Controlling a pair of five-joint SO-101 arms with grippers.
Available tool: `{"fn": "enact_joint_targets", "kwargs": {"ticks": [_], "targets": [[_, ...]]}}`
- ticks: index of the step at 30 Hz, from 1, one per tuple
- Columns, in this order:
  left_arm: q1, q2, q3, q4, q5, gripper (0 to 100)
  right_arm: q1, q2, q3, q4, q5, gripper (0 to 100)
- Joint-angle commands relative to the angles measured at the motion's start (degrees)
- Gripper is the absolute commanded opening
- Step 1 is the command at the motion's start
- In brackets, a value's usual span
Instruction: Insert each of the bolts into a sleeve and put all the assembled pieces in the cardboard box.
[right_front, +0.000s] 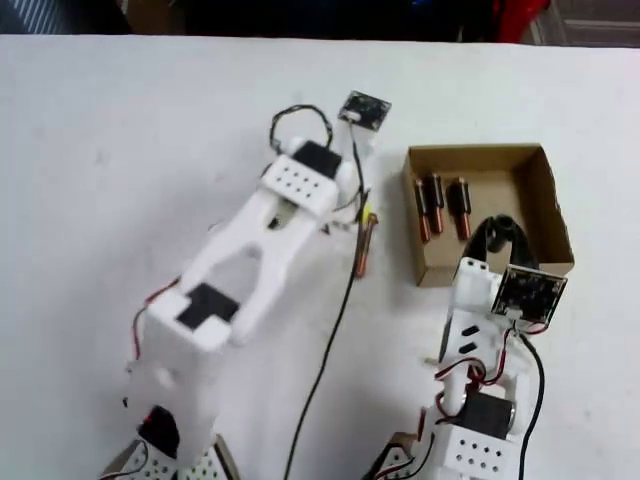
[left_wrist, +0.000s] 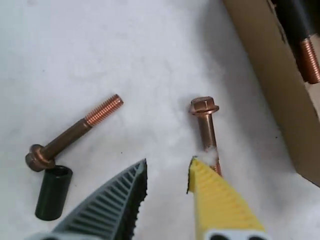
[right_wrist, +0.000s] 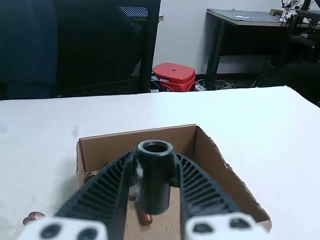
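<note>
The cardboard box (right_front: 476, 152) is plain brown corrugated board, square and open-topped. It sits on the matt white table (right_front: 150, 120), out toward 3 o'clock from the table's middle. Inside it, three assembled pieces (right_front: 437, 203) lie side by side along the 9 o'clock wall. Each is a copper-coloured bolt wearing a dark sleeve, and all run from 12 to 6.

The right gripper (right_wrist: 154, 159) is black with ribbed fingers and hangs over the box's 6 o'clock edge. It is closed round a sleeve (right_wrist: 154, 180), a short smooth black tube held upright with its bore open at the top.

The left gripper (left_wrist: 167, 166) is low over the table, just off the box's 9 o'clock side. Its toothed fingers, one grey and one yellow, are parted by a fair gap with nothing clamped between them. The yellow fingertip (left_wrist: 210, 190) covers the far end of a bolt (left_wrist: 204, 117), which is copper-coloured with a flanged hex head and a smooth shank. This bolt lies near the box's outer wall.

A second bolt (left_wrist: 75, 131) lies apart on the grey finger's side, with thread showing at its tip. Its head is just beside a loose sleeve (left_wrist: 53, 192), another black tube. I cannot tell whether the two touch, or whether that sleeve stands or lies.
</note>
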Motion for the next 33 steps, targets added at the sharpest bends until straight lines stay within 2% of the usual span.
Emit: {"fn": "enact_joint_targets", "kwargs": {"ticks": [1, 9, 16, 22, 31, 33], "targets": [[1.36, 6.02, -14.68, 6.15, 0.79, 17, 0.31, -0.48, 0.53, -1.27, -0.53, 1.7], [4.97, 23.16, -41.58, 15.74, 0.88, 17, 0.31, -0.4, 0.53, -1.27, -0.53, 1.7], [4.53, 34.51, -55.03, 19.16, 0.88, 17, 0.31, -0.22, 0.53, -1.27, -0.53, 1.7], [3.74, 39.96, -60.4, 19.16, 0.88, 16, 0.31, -0.22, 0.53, -1.27, -0.53, 1.7], [1.8, 42.59, -60.48, 17.49, 0.79, 16, 0.31, -0.13, 0.53, -1.27, -0.53, 1.7], [1.98, 42.68, -60.48, 17.49, 0.62, 13, 0.31, -0.13, 0.53, -1.27, -0.53, 1.7]]}}
